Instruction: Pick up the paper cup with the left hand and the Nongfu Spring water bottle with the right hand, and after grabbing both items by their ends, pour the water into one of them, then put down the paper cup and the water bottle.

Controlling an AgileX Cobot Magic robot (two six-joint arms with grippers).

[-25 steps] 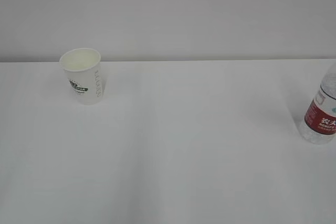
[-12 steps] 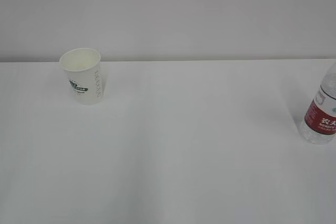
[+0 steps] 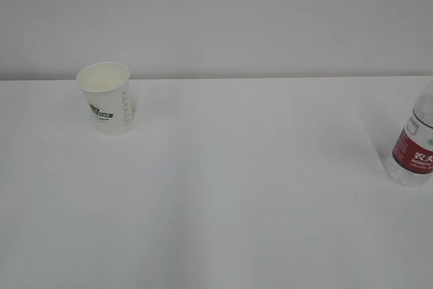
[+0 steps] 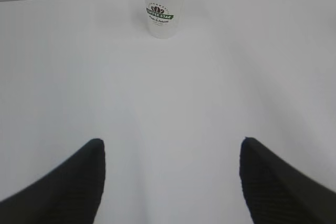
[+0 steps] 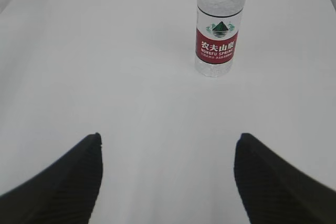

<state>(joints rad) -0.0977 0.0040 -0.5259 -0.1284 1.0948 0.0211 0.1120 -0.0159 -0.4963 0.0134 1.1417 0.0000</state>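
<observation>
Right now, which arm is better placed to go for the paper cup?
The left. The paper cup stands upright ahead of the open left gripper in its wrist view, slightly left of centre. The right gripper faces the water bottle, far across the table.

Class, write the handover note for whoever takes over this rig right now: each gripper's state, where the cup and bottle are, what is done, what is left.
Left gripper: open, empty, facing the paper cup from a distance.
Right gripper: open, empty, facing the Nongfu Spring water bottle from a distance.
Cup: upright, far left of the table.
Bottle: upright at the table's right edge, partly out of the exterior view.
Done: nothing; neither item touched.
Left: grasp both, pour, set both down.
</observation>
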